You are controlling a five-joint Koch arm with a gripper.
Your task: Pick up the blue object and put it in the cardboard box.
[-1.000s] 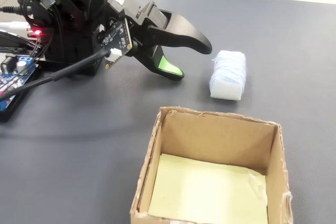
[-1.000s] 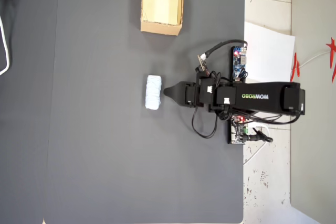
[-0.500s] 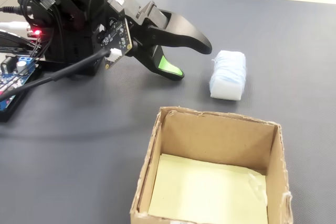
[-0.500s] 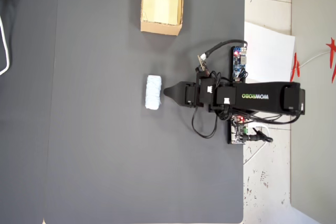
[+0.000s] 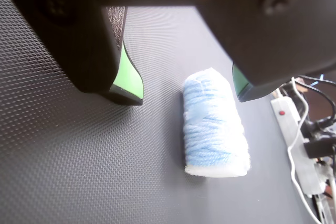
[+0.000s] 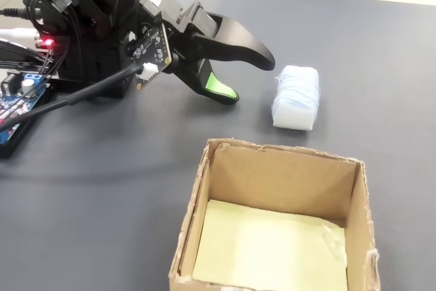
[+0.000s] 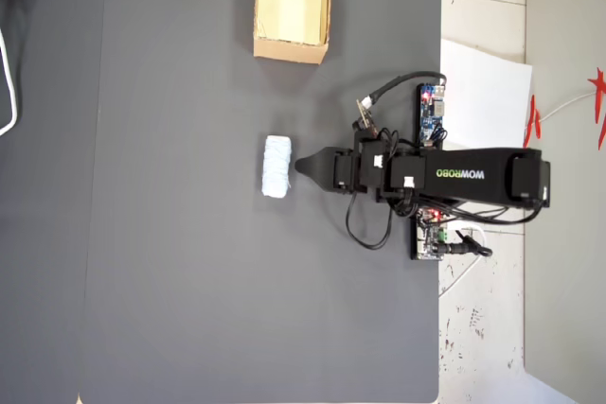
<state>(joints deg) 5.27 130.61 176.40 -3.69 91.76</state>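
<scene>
We are holding our open, empty claw (image 5: 189, 93) still before its jaws straddle the lump (image 5: 214, 124) just ahead, squarely across its width.

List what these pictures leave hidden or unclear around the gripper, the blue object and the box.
- Wrist view: the cardboard box is out of frame; the gripper body covers the top, hiding the mat beyond the blue object.
- Fixed view: the cardboard box is cut by the bottom edge; its near wall and part of its floor are unseen.
- Overhead view: the gripper jaws overlap, so their gap is unreadable; the blue object is too small for texture.
</scene>
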